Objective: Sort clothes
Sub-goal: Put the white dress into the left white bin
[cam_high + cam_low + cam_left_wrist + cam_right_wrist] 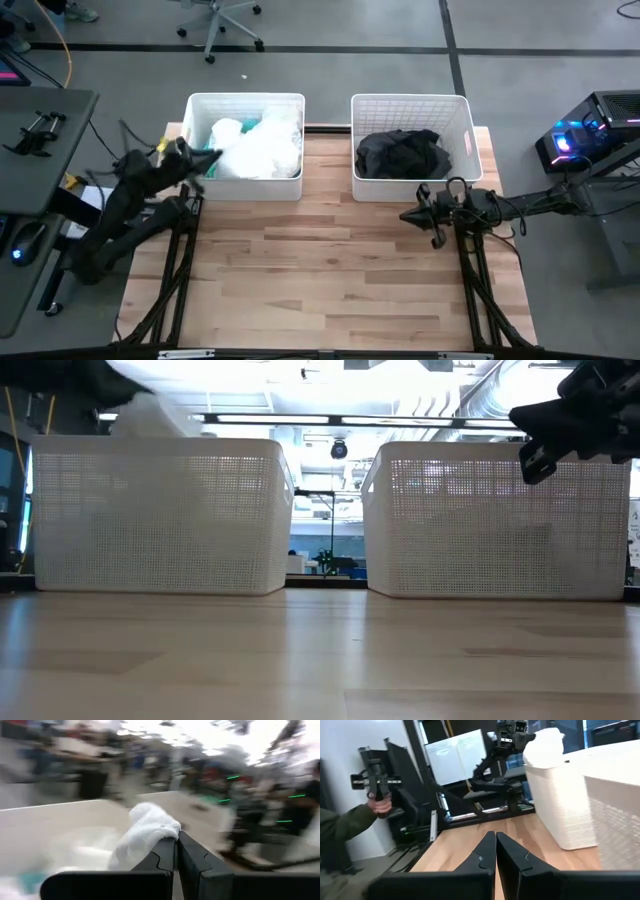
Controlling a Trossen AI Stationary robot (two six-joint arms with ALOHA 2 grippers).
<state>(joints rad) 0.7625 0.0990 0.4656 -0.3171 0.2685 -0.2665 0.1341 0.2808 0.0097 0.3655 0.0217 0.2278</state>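
Near edge of table: bare wooden table top [330, 270]; I see no garment lying on it, so I judge the sorting close to done.
Right gripper [408, 215]: I have it hovering over the wood just in front of the right basket, fingers [512, 857] pressed together on nothing. I read this arm as waiting, kept out of the other's way.
Left gripper [212, 157]: I have it at the left wall of the left basket, near the rim. Its fingers [165, 852] are pressed together, and a white garment [145, 832] lies draped against their tips; whether cloth is pinched between them I cannot tell.
Left basket [195, 140]: white mesh, holding the pale items, a heap of white lacy clothes [262, 150] with a teal piece [247, 127] showing behind it.
Right basket [465, 120]: white mesh, holding only a black garment [402, 152] bunched on its floor. Light and dark are kept apart, which seems the reason for two baskets.
Beyond the table: a person's hand [380, 806] grips a control handle off to the side.
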